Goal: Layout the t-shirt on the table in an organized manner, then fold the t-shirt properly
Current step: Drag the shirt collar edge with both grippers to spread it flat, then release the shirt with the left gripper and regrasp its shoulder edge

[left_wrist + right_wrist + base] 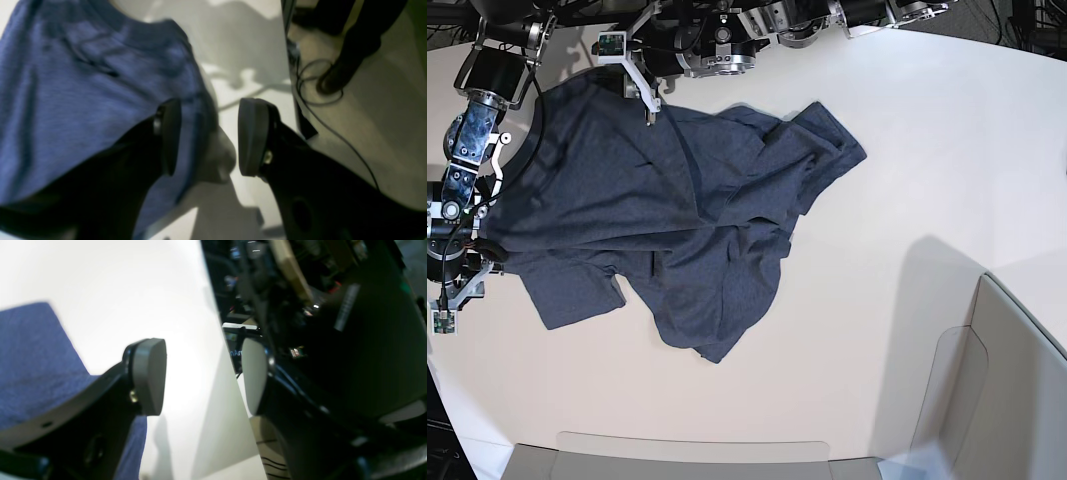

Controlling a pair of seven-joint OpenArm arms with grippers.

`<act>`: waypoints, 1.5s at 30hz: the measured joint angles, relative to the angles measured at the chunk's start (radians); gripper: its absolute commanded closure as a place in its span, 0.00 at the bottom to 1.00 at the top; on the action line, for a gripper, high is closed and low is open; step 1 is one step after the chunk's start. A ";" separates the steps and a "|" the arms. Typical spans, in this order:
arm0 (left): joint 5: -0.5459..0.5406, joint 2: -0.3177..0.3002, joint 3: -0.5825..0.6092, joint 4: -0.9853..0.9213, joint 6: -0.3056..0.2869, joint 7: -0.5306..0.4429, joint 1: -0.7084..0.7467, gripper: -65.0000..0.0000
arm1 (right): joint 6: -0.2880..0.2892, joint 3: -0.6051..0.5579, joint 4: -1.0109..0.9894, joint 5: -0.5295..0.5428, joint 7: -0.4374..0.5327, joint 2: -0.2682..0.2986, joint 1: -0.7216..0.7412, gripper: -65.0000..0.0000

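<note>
The navy-blue t-shirt (657, 210) lies spread but wrinkled on the left half of the off-white table (907, 150), one sleeve bunched toward the middle. My left gripper (632, 85) hangs over the shirt's far edge. In the left wrist view this gripper (211, 136) is open, and a fold of the t-shirt (83, 93) lies loose below the gap between its fingers. My right gripper (462, 290) sits at the shirt's left edge by the table rim. The right wrist view shows that gripper (201, 378) open with only bare table (116, 290) between the pads and the t-shirt (33, 366) off to its left.
A grey-beige bin wall (997, 380) stands at the bottom right and along the front edge. Beyond the table edge, the left wrist view shows floor with cables (320, 100) and a person's shoe (333, 80). Dark equipment (333, 340) stands past the table edge beside the right gripper.
</note>
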 measured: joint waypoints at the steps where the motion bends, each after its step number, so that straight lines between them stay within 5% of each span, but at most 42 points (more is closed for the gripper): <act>1: 0.001 -0.005 -0.039 0.032 0.004 0.003 0.013 0.65 | -0.002 0.033 0.043 0.003 0.007 -0.028 -0.020 0.45; 8: 0.004 -0.080 -0.396 0.259 0.007 0.000 0.166 0.66 | -0.002 0.014 0.248 0.188 -0.005 -0.236 -0.315 0.45; 18: 0.001 -0.069 -0.816 0.272 0.011 0.002 0.402 0.66 | 0.002 -0.126 0.227 0.317 0.003 -0.246 -0.570 0.46; 21: 0.000 -0.064 -0.866 0.272 0.007 -0.002 0.455 0.66 | 0.002 -0.129 0.210 0.324 0.006 -0.211 -0.602 0.53; 29: 0.000 -0.064 -0.995 0.272 0.005 -0.006 0.539 0.66 | -0.001 -0.127 0.057 0.336 0.048 -0.121 -0.600 0.98; 37: -0.004 -0.066 -1.065 0.272 0.004 -0.007 0.539 0.66 | -0.009 -0.124 -0.140 0.351 0.159 0.014 -0.494 1.00; 45: -0.004 -0.064 -1.085 0.272 0.004 -0.006 0.533 0.66 | -0.020 -0.124 -0.159 0.323 0.132 0.072 -0.490 1.00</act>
